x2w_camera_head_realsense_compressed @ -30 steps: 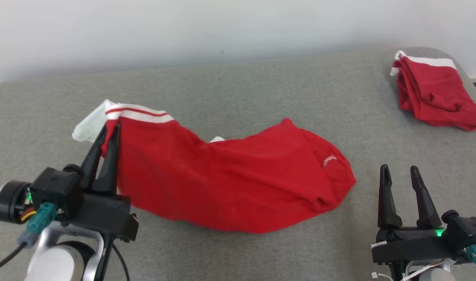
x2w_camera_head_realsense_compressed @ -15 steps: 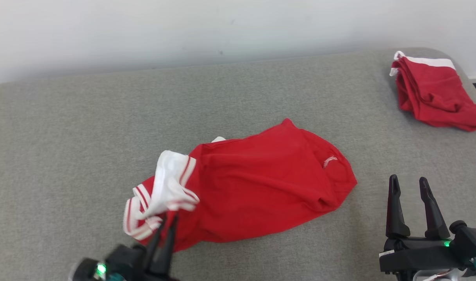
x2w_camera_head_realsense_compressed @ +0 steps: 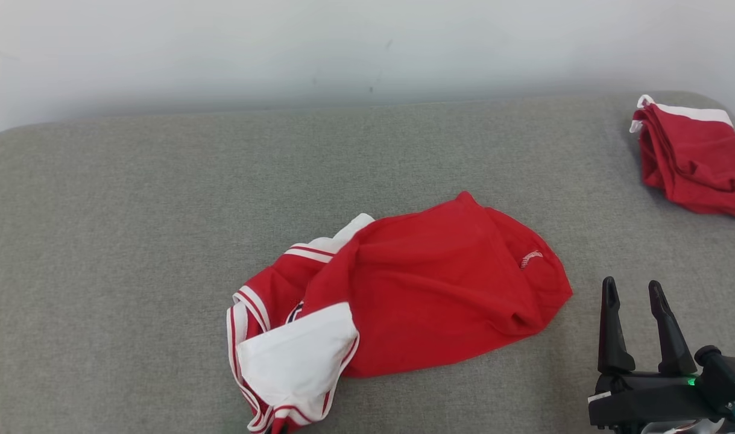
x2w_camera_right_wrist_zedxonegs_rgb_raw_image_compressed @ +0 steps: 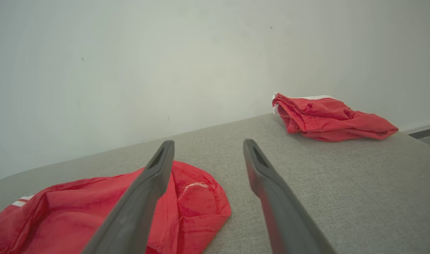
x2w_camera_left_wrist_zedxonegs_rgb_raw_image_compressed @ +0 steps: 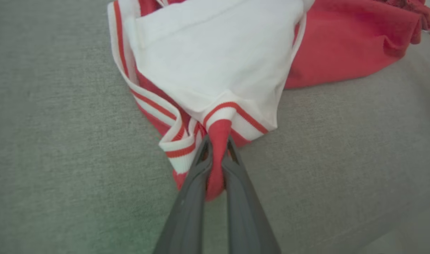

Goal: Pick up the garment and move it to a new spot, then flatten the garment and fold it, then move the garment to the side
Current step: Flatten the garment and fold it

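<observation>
**A:** What is the garment like, and where is it?

**B:** A red garment [x2w_camera_head_realsense_compressed: 427,283] with white striped trim lies crumpled on the grey padded surface [x2w_camera_head_realsense_compressed: 132,241]. It looks soft, light and limp, likely to sag and bunch.

**A:** And the grippers?

**B:** The left gripper [x2w_camera_left_wrist_zedxonegs_rgb_raw_image_compressed: 217,144] is clamped on a red fold at the striped hem, and the cloth spreads away from its tips. The right gripper [x2w_camera_head_realsense_compressed: 632,283] has its fingers apart and empty, near the garment's other end. The ribbed hem seems the firmest hold. A second red garment [x2w_camera_head_realsense_compressed: 693,163] lies well beyond the right gripper.
</observation>
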Motion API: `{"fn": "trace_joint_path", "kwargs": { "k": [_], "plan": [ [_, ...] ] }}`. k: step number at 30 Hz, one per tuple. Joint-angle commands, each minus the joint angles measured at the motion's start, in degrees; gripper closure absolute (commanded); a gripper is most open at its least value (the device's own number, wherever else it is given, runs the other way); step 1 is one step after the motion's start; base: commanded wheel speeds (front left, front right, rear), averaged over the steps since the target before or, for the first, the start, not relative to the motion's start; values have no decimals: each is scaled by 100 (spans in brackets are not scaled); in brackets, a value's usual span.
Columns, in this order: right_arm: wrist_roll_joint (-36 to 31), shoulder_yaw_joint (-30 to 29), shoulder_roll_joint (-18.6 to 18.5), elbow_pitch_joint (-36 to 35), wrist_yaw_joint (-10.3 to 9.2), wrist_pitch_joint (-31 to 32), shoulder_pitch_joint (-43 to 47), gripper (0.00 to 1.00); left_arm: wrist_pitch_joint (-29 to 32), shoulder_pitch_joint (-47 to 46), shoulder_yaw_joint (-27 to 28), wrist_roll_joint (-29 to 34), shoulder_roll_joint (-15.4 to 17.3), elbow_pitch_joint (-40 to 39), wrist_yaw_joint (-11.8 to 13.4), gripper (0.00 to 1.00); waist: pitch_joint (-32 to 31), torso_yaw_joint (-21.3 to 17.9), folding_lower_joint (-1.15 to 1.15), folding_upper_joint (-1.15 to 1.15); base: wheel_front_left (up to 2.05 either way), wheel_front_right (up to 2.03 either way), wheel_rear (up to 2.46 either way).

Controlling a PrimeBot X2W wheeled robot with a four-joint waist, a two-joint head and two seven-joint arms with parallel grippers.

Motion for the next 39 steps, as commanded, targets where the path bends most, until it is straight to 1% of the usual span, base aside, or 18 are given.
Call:
{"fn": "trace_joint_path", "kwargs": {
  "k": [1,3,7,12,14,15,16,17,20,28,36,39],
  "plan": [
    [33,3,-20,2,-15,1,35,0,-45,9,2,7,2,68,-28,100,-14,34,0,0,0,0,0],
    [28,3,-21,6,-15,1,47,0,-146,-65,81,-50,-25,208,-2,100,-26,79,0,0,0,0,0],
    [42,0,-39,46,-15,1,69,0,-316,-166,184,56,104,455,84,100,-76,163,0,0,0,0,0],
    [38,17,-45,92,-15,1,94,0,-456,-278,370,86,221,547,169,100,-166,226,0,0,0,0,0],
    [41,18,-41,100,-15,1,113,0,-479,-266,418,24,212,558,153,100,-199,246,0,0,0,0,0],
    [43,20,-41,100,-15,1,121,0,-494,-253,453,-25,197,555,132,91,-208,253,0,0,0,0,0],
    [44,21,-41,102,-15,1,131,0,-514,-244,484,-30,195,537,141,53,-217,261,0,0,0,0,0],
    [46,14,-41,105,-15,1,140,0,-524,-249,512,-16,190,477,149,0,-225,272,0,0,0,0,0],
    [57,-20,-47,110,-15,1,168,0,-555,-198,669,-26,104,230,183,0,-251,324,0,0,0,0,0],
    [23,-29,-51,143,-15,1,223,0,-563,7,1332,457,-60,-865,278,0,-345,454,0,0,0,0,0],
    [44,31,-106,266,-15,1,239,0,-564,36,1993,801,-177,-1191,364,0,-463,484,0,0,0,0,0],
    [49,40,-110,302,-15,1,251,0,-564,49,2111,857,-220,-1241,379,0,-489,489,0,0,0,0,0]
  ]
}}
